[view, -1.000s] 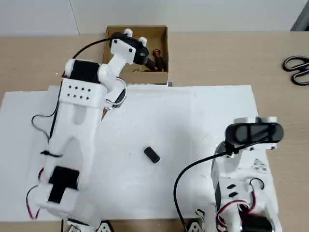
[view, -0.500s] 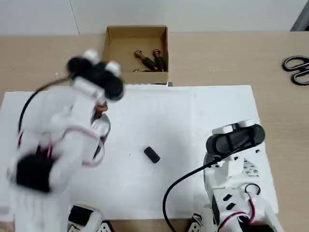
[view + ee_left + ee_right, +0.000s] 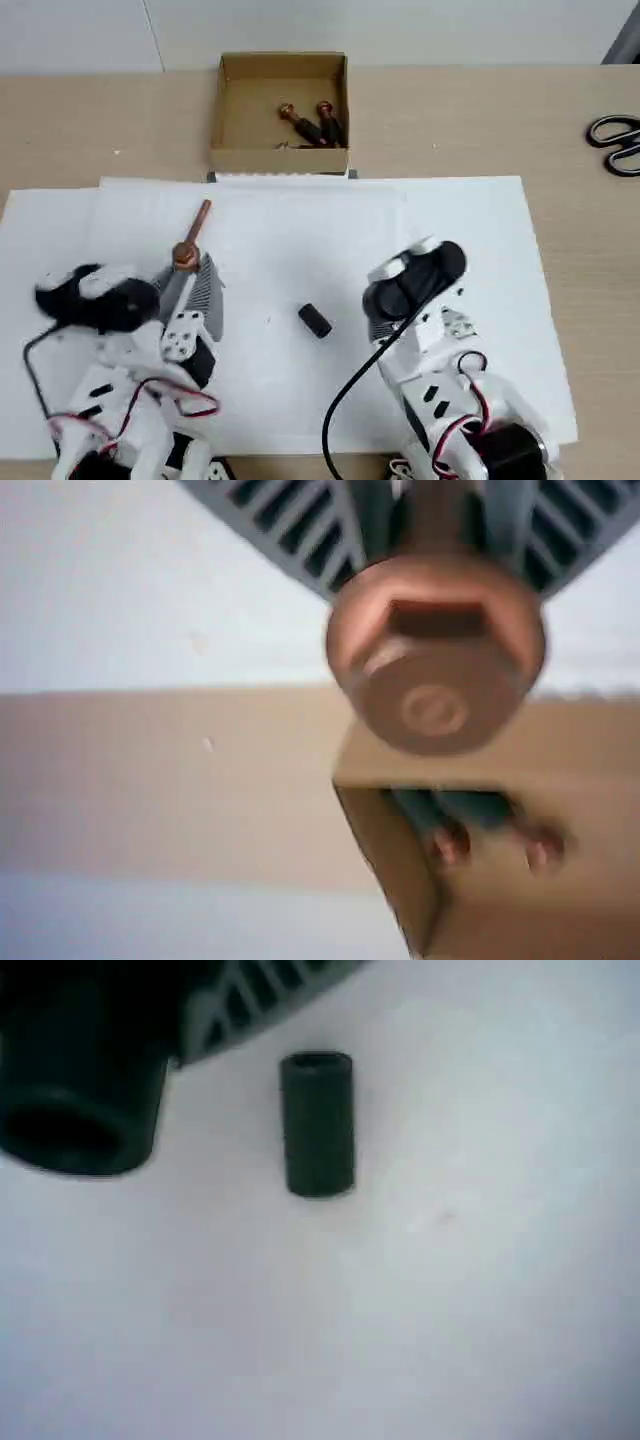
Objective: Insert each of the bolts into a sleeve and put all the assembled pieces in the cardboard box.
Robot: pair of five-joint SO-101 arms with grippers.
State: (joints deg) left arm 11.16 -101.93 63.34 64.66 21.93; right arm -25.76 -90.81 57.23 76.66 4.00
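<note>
Bolt-and-sleeve assembly, partly done. The left pincer is closed on a copper bolt, gripped near the head. The shaft points down between the fingers, away from the box. In the left wrist view the bolt head faces the camera between the grey fingers.

A black sleeve lies on its side on the paper, loose, between the two arms and well apart from the bolt. The right pincer sits near it, and the pictures do not show whether it is wide or narrow. In the right wrist view the sleeve lies just beside that pincer, apart from it. Two assembled pieces already lie in the box at the far side of the table.

Likely faults from here:
- The round sleeve may roll or skid if one finger touches it first.
- The long shaft, held only near the head, may pivot in the grip.
- Either fault would leave shaft and bore misaligned, so the bolt jams or pushes the sleeve away.
</note>
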